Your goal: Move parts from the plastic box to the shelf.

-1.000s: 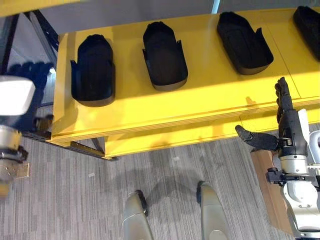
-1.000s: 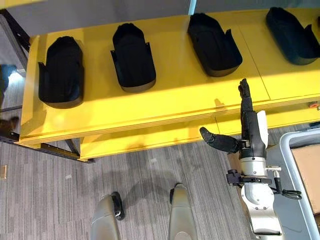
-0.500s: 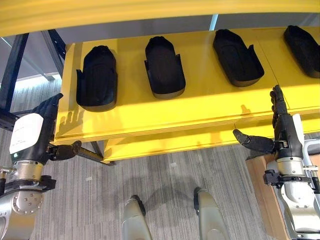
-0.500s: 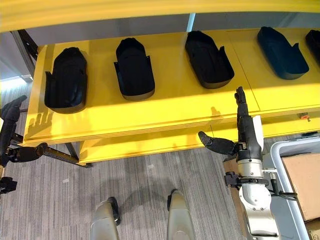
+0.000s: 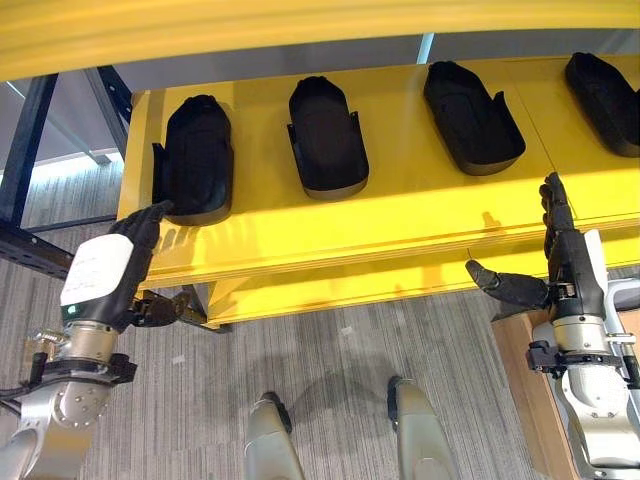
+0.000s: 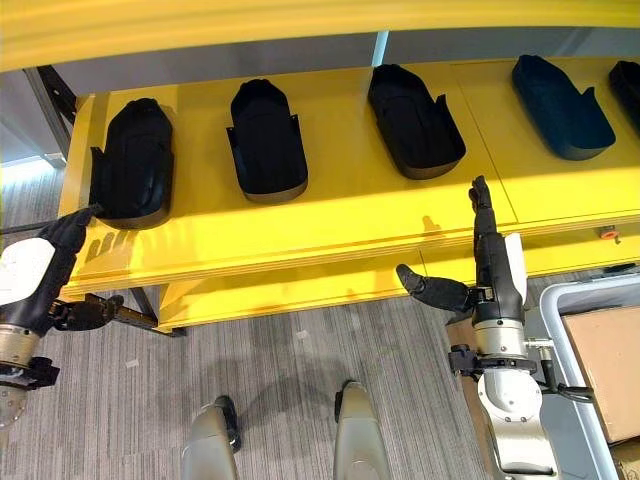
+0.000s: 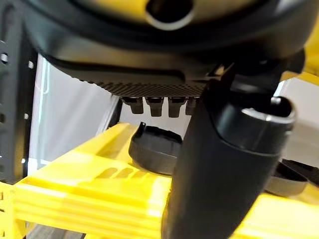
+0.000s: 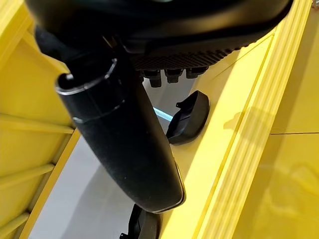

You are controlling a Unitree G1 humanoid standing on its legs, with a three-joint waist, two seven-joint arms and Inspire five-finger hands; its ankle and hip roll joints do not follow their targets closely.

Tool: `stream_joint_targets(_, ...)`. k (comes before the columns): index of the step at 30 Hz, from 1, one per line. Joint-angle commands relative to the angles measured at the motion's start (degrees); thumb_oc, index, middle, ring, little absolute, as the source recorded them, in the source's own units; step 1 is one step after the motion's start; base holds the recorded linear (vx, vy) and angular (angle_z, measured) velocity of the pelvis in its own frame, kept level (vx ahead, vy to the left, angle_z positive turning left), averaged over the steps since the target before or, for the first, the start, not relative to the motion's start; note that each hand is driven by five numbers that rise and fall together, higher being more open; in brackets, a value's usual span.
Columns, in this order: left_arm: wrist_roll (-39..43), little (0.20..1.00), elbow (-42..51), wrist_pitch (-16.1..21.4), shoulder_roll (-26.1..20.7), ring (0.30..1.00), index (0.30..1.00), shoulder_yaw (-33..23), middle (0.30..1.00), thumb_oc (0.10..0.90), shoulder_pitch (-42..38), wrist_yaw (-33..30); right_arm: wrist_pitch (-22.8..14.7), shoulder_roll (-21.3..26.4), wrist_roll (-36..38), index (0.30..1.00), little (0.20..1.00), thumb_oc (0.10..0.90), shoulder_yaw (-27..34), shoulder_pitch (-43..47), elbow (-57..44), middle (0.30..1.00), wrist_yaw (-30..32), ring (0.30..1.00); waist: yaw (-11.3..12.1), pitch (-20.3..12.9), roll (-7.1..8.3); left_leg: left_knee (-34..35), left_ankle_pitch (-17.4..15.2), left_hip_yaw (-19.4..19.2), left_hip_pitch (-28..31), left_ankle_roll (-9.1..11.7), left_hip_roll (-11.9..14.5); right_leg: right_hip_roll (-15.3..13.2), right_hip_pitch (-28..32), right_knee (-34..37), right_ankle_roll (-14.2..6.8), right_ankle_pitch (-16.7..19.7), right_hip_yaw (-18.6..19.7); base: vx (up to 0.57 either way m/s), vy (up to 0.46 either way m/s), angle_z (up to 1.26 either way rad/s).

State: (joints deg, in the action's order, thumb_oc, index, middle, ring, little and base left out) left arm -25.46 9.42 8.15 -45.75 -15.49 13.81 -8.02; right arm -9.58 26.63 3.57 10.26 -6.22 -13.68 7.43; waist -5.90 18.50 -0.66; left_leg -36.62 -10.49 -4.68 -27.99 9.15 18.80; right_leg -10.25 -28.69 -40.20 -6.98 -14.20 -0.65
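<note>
A yellow shelf runs across the frame, already carrying a row of black parts, each lying flat and apart from its neighbours. At the right edge of the right eye view a grey bin holds a brown carton, beside the right arm; whether this is the plastic box cannot be told, and no parts show inside it. The left hand stands at the shelf's front edge, fingers straight and empty, their tips just short of the end part. The right hand is raised at the same edge further along, fingers straight and pointing up the shelf, thumb spread to the side, nothing held; the nearest part lies well beyond its fingertips. Judged from this, several placements are done and neither hand carries a load, so any further parts have yet to be fetched.
</note>
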Motion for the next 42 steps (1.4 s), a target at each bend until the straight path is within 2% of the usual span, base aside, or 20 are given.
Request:
stream_joint_targets(1, -1.73, 1.000, 1.53, 1.96, -2.72, 1.000, 1.000, -1.59, 1.000, 0.900, -4.82, -1.90, -5.21, 1.26, 1.86, 1.000, 1.000, 0.900, 4.44, 4.01, -6.42, 1.000, 1.50, 1.000, -0.59, -3.08, -0.43, 4.81, 2.57, 0.04, 2.59, -1.63, 3.28, -3.25, 4.35, 5.12, 0.16, 2.01, 0.64, 0.00, 0.000, 0.00)
stream_joint_targets(18, -2.59, 1.000, -1.33, 1.34, -2.15, 1.000, 1.000, 1.95, 1.000, 0.900, -7.61, -0.75, -5.25, 0.88, 1.94, 1.000, 1.000, 0.900, 4.63, 3.54, -6.25, 1.000, 1.62, 1.000, -1.04, -3.16, -0.22, 4.62, 2.69, -0.15, 2.62, -1.55, 3.32, -3.12, 3.94, 4.67, 0.23, 1.98, 1.02, 0.00, 0.000, 0.00)
stream_joint_targets(21, 3.03, 1.000, -1.23, 2.14, 1.32, 1.000, 1.000, 3.00, 1.000, 0.900, -8.07, -0.64, -4.99, 0.60, 2.22, 1.000, 1.000, 0.900, 3.64, 3.75, -5.99, 1.000, 1.45, 1.000, -1.00, -3.45, -0.36, 7.55, 4.31, -0.23, 4.14, -1.42, 3.19, -2.82, 4.87, 5.64, 0.36, 2.14, 0.95, 0.01, -0.027, 0.00)
stream_joint_targets(25, 3.03, 1.000, -1.21, 2.13, 1.33, 1.000, 1.000, 2.99, 1.000, 0.900, -8.06, -0.63, -4.99, 0.61, 2.22, 1.000, 1.000, 0.900, 3.63, 3.76, -5.99, 1.000, 1.45, 1.000, -1.01, -3.41, -0.36, 7.61, 4.34, -0.25, 4.22, -1.41, 3.18, -2.82, 4.93, 5.68, 0.37, 2.15, 0.95, 0.01, -0.017, 0.00)
stream_joint_targets(26, 11.76, 1.000, -1.17, 3.63, 5.34, 1.000, 1.000, 3.47, 1.000, 0.900, -6.69, -0.13, -4.99, 0.40, 3.05, 1.000, 1.000, 0.900, 2.52, 4.52, -5.48, 1.000, 0.98, 1.000, -0.66, -4.13, -0.74, 11.51, 6.44, -0.28, 6.05, -1.48, 3.52, -2.16, 6.28, 7.05, 0.57, 2.17, 0.72, 0.04, -0.106, 0.01)
stream_joint_targets(27, 16.45, 1.000, -1.45, 4.05, 7.34, 1.000, 1.000, 4.14, 1.000, 0.900, -6.44, -0.56, -5.06, 0.48, 3.30, 1.000, 1.000, 0.900, 1.86, 4.78, -5.25, 1.000, 0.84, 1.000, -0.69, -4.28, -0.88, 13.36, 7.66, -0.48, 7.13, -1.49, 3.77, -1.86, 6.87, 7.57, 0.68, 2.24, 0.41, 0.09, -0.201, -0.01)
stream_joint_targets(28, 27.02, 1.000, -1.97, 5.43, 11.62, 1.000, 1.000, 5.48, 1.000, 0.900, -4.22, 1.00, -5.42, 0.82, 3.96, 1.000, 1.000, 0.900, -0.07, 5.56, -4.19, 1.000, 0.28, 1.000, -0.37, -5.26, -1.58, 19.59, 11.10, -1.01, 10.73, -1.61, 4.55, -0.74, 8.42, 8.44, 1.19, 1.64, -0.30, 0.07, -0.182, -0.04)
stream_joint_targets(29, 31.24, 1.000, -1.82, 5.62, 13.37, 1.000, 1.000, 5.72, 1.000, 0.900, -3.28, 1.88, -5.53, 0.91, 4.28, 1.000, 1.000, 0.900, -1.25, 6.04, -3.76, 1.000, -0.04, 1.000, -0.15, -5.37, -1.66, 22.56, 12.68, -1.39, 12.91, -1.66, 4.95, -0.24, 9.14, 8.54, 1.56, 1.34, -0.52, 0.08, -0.189, -0.02)
stream_joint_targets(32, 37.09, 1.000, -1.74, 6.00, 16.12, 1.000, 1.000, 5.97, 1.000, 0.900, -1.34, 3.91, -5.80, 1.50, 4.50, 1.000, 1.000, 0.900, -2.98, 6.31, -3.46, 1.000, -1.08, 1.000, 0.32, -6.22, -1.79, 27.84, 15.86, -2.55, 16.99, -1.73, 5.76, 1.31, 10.51, 8.20, 2.54, -0.33, -0.73, 0.04, -0.159, -0.05)
stream_joint_targets(33, 38.09, 1.000, -0.91, 6.11, 17.03, 1.000, 1.000, 5.84, 1.000, 0.900, -0.64, 3.94, -5.99, 1.90, 4.62, 1.000, 1.000, 0.900, -3.22, 6.01, -3.44, 1.000, -1.65, 1.000, 0.76, -6.61, -2.02, 30.29, 19.23, -2.69, 18.48, -1.17, 6.28, 2.24, 10.96, 7.75, 3.15, -1.12, -1.46, 0.02, -0.207, -0.10)
stream_joint_targets(34, 39.30, 1.000, -0.81, 6.11, 17.81, 1.000, 1.000, 6.09, 1.000, 0.900, -0.22, 4.46, -6.06, 2.03, 4.79, 1.000, 1.000, 0.900, -3.45, 5.77, -3.53, 1.000, -2.08, 1.000, 0.92, -7.00, -1.99, 31.57, 20.48, -2.80, 19.06, -1.05, 6.59, 2.99, 11.19, 7.63, 3.60, -1.90, -1.72, 0.03, -0.248, -0.14)
stream_joint_targets(35, 40.63, 1.000, -0.42, 6.26, 18.31, 1.000, 1.000, 5.95, 1.000, 0.900, 0.41, 5.13, -6.23, 2.25, 5.35, 1.000, 1.000, 0.900, -3.80, 5.48, -3.64, 1.000, -2.86, 1.000, 1.20, -7.60, -2.19, 33.74, 23.91, -2.84, 19.99, -0.60, 7.46, 4.07, 11.79, 7.66, 4.41, -2.67, -2.39, 0.01, -0.255, -0.11)
stream_joint_targets(37, 42.38, 1.000, -0.48, 6.09, 19.51, 1.000, 1.000, 6.43, 1.000, 0.900, 0.79, 6.07, -6.33, 2.54, 5.97, 1.000, 1.000, 0.900, -4.12, 4.81, -3.91, 1.000, -4.10, 1.000, 1.78, -8.22, -2.28, 35.10, 29.18, -2.36, 20.35, -0.03, 8.21, 5.55, 12.60, 8.28, 5.51, -3.22, -3.45, -0.01, -0.220, -0.01)
stream_joint_targets(38, 42.40, 1.000, -0.49, 6.10, 19.51, 1.000, 1.000, 6.45, 1.000, 0.900, 0.79, 6.08, -6.33, 2.56, 5.98, 1.000, 1.000, 0.900, -4.10, 4.78, -3.92, 1.000, -4.12, 1.000, 1.76, -8.21, -2.38, 35.34, 29.36, -2.32, 20.46, 0.03, 8.30, 5.64, 12.69, 8.38, 5.56, -3.18, -3.54, -0.02, -0.238, 0.12)
stream_joint_targets(39, 43.67, 1.000, -0.36, 6.16, 20.09, 1.000, 1.000, 7.21, 1.000, 0.900, 0.40, 6.62, -6.37, 2.88, 6.27, 1.000, 1.000, 0.900, -3.79, 3.70, -3.66, 1.000, -4.40, 1.000, 2.01, -8.73, -2.61, 37.22, 34.43, -2.84, 20.03, 1.16, 8.68, 6.75, 13.87, 9.99, 6.43, -3.65, -5.05, -0.01, -0.243, 0.23)
stream_joint_targets(40, 44.79, 1.000, -0.97, 6.18, 20.42, 1.000, 1.000, 8.04, 1.000, 0.900, -0.22, 6.74, -6.46, 2.87, 6.39, 1.000, 1.000, 0.900, -3.63, 3.35, -3.58, 1.000, -4.38, 1.000, 1.83, -8.83, -2.33, 37.54, 36.45, -4.81, 19.62, 1.58, 8.86, 6.72, 14.75, 10.85, 6.98, -3.42, -6.18, -0.03, -0.334, 0.26)
stream_joint_targets(41, 46.26, 1.000, -1.66, 6.20, 20.86, 1.000, 1.000, 8.68, 1.000, 0.900, -0.95, 7.47, -6.46, 2.91, 6.26, 1.000, 1.000, 0.900, -3.33, 2.87, -3.59, 1.000, -4.19, 1.000, 1.69, -8.85, -2.06, 37.49, 36.84, -6.16, 19.23, 1.57, 8.62, 6.70, 15.99, 12.99, 7.21, -2.93, -7.42, -0.01, -0.253, 0.37)
stream_joint_targets(42, 45.98, 1.000, -1.56, 6.38, 20.99, 1.000, 1.000, 8.78, 1.000, 0.900, -0.88, 7.59, -6.32, 2.66, 6.41, 1.000, 1.000, 0.900, -3.41, 2.44, -3.52, 1.000, -4.37, 1.000, 1.90, -9.10, -1.77, 36.93, 35.64, -5.40, 19.38, 1.14, 7.31, 6.84, 16.78, 14.83, 7.07, -2.08, -7.33, -0.01, -0.186, 0.52)
